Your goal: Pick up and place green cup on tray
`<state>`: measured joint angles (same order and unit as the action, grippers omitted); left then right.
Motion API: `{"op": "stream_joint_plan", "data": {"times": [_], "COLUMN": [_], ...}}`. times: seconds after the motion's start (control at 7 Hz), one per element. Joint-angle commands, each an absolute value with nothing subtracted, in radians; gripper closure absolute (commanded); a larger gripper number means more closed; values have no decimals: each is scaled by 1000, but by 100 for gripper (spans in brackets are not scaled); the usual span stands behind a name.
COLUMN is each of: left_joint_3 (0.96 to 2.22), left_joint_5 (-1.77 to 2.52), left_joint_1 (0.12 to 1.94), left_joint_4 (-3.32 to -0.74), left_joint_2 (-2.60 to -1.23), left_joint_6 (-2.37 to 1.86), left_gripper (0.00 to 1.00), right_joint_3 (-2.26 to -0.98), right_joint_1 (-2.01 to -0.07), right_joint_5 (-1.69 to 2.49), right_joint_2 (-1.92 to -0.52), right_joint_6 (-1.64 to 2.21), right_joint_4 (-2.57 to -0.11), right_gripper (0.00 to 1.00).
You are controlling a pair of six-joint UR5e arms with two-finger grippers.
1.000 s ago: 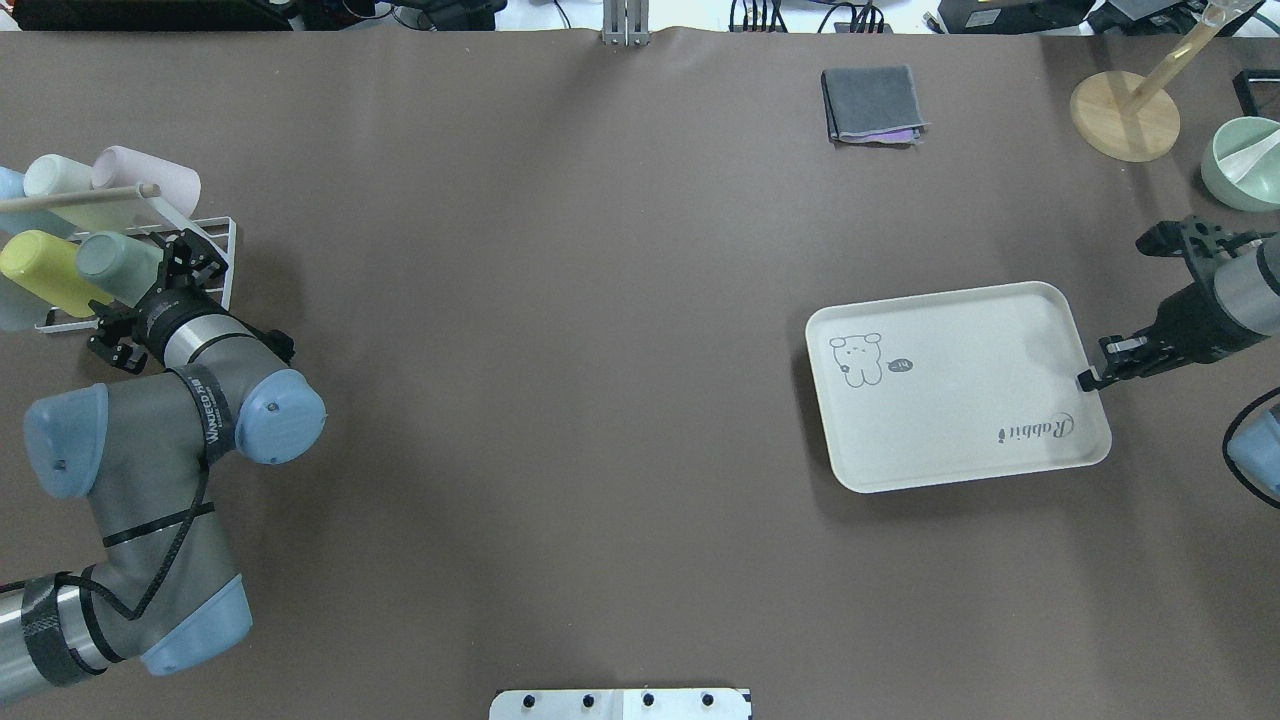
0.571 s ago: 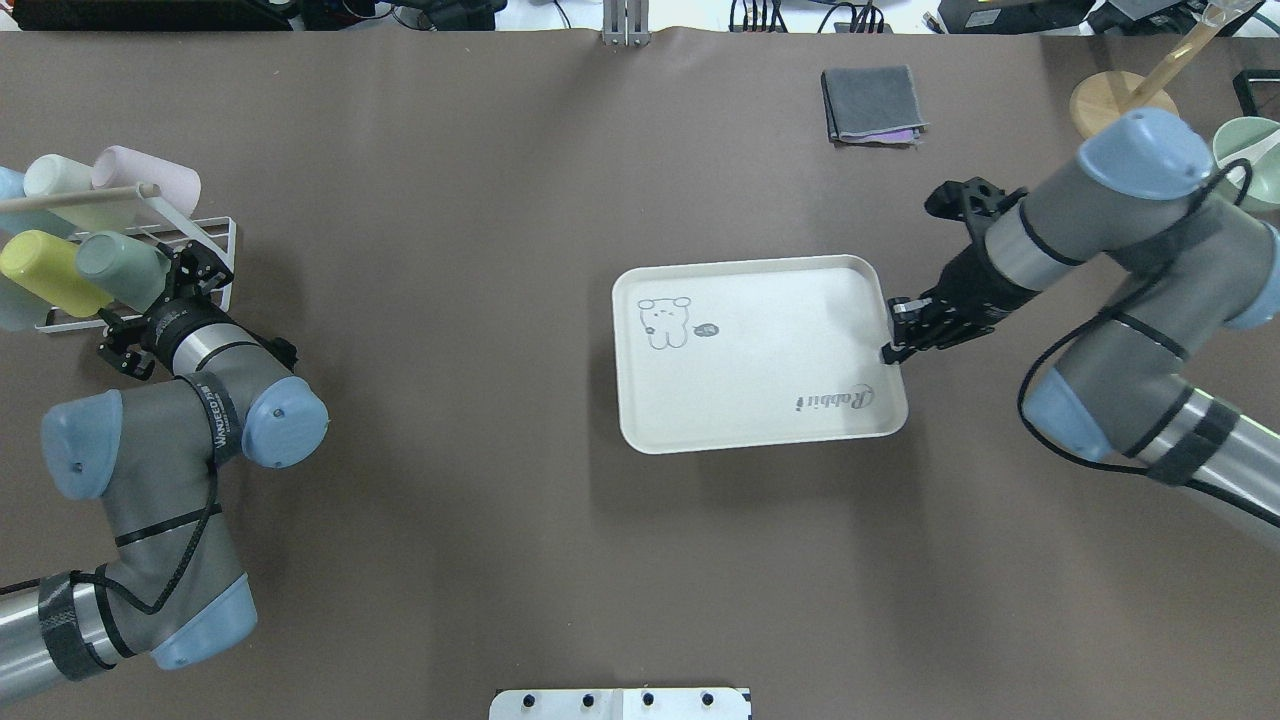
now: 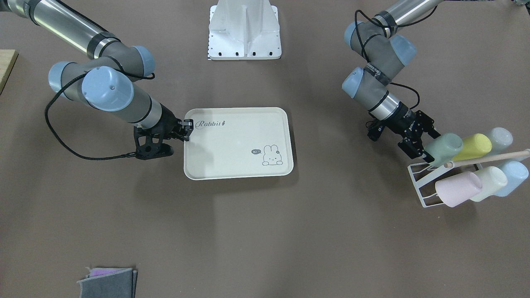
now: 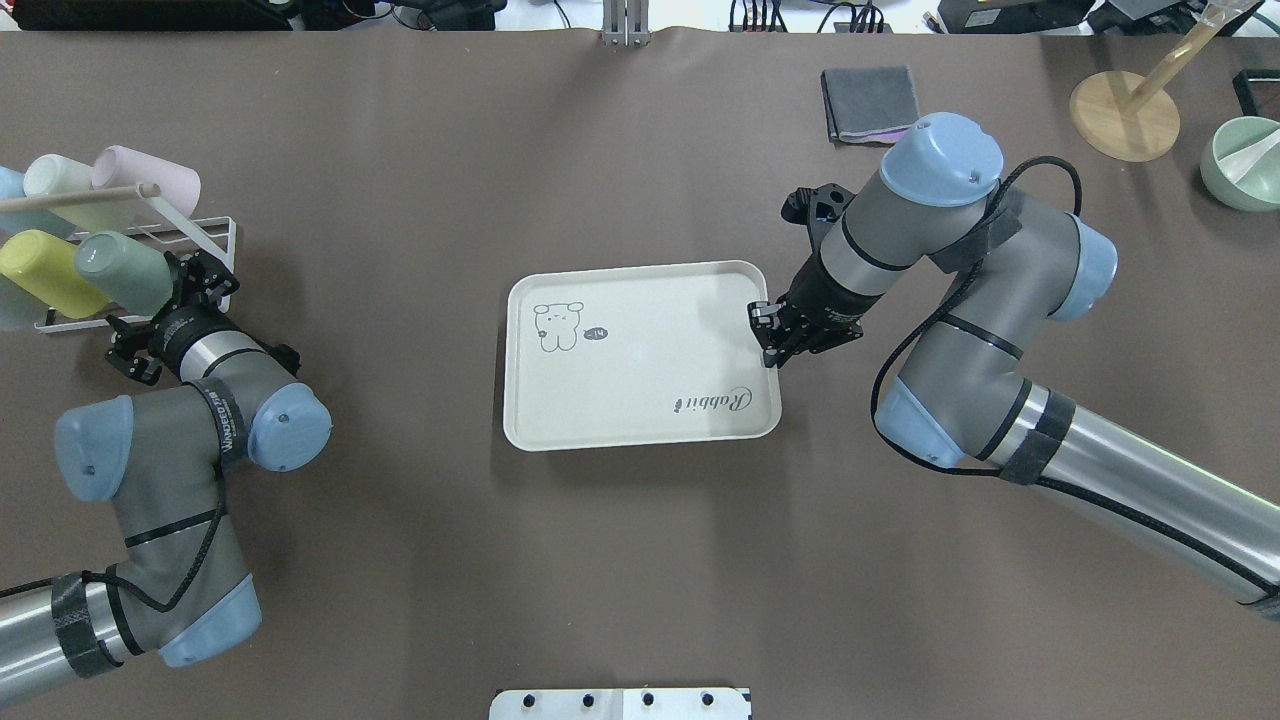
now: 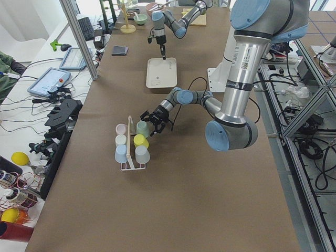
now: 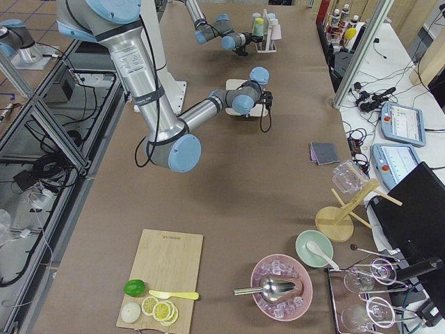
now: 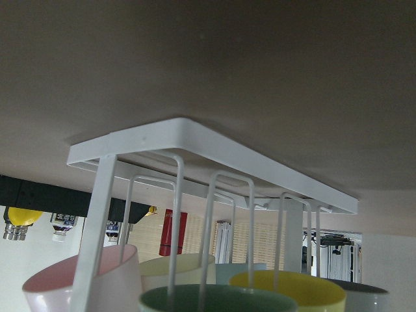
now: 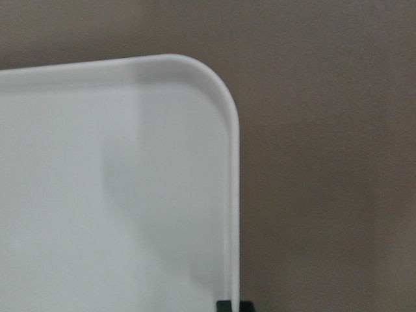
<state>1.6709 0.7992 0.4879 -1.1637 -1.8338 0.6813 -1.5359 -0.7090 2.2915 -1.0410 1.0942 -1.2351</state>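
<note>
The green cup [image 4: 125,272] hangs tilted on the white wire rack [image 4: 222,240] at the table's left edge, open end toward my left gripper [image 4: 157,305]. That gripper is open, its fingers on either side of the cup's open end. The left wrist view shows the cup's rim [image 7: 214,298] just below the camera. The cream tray [image 4: 640,350] is held level above the table's centre. My right gripper [image 4: 770,350] is shut on the tray's right rim. The right wrist view shows a tray corner [image 8: 97,195].
The rack also holds a yellow cup [image 4: 45,272], a pink cup [image 4: 150,180] and a cream cup [image 4: 60,180]. A grey folded cloth [image 4: 872,103] lies at the back. A wooden stand [image 4: 1125,115] and a green bowl [image 4: 1245,165] are at the far right.
My right gripper has carried the tray leftward through the air from the table's right side to its centre. My left gripper has shifted slightly along the green cup.
</note>
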Motion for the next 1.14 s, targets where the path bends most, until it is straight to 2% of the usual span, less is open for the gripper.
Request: {"op": "stream_joint_plan", "data": {"times": [0.0, 0.14, 0.43, 0.71, 0.86, 1.0], "left_joint_3": [1666, 1666, 1667, 1672, 1678, 1681], "left_joint_5": [799, 799, 799, 799, 798, 778], "left_joint_1": [488, 488, 488, 488, 489, 489], "left_joint_4": [-1164, -1164, -1164, -1164, -1163, -1163], "left_joint_2": [-1836, -1838, -1841, -1842, -1842, -1844], "left_joint_6": [681, 683, 681, 681, 681, 681], "left_gripper": [3, 6, 31, 37, 37, 37], "right_joint_3": [-1520, -1528, -1540, -1545, -1555, -1589], "right_joint_1": [-678, -670, -664, -657, -657, -661], "right_joint_5": [2272, 2272, 2273, 2258, 2249, 2237], "right_joint_2": [-1006, -1008, -1022, -1026, -1041, -1081], "right_joint_6": [1104, 1098, 1097, 1112, 1117, 1185], "right_joint_4": [-1233, -1232, -1230, -1229, -1232, -1232], "right_gripper": [100, 100, 100, 100, 64, 34]}}
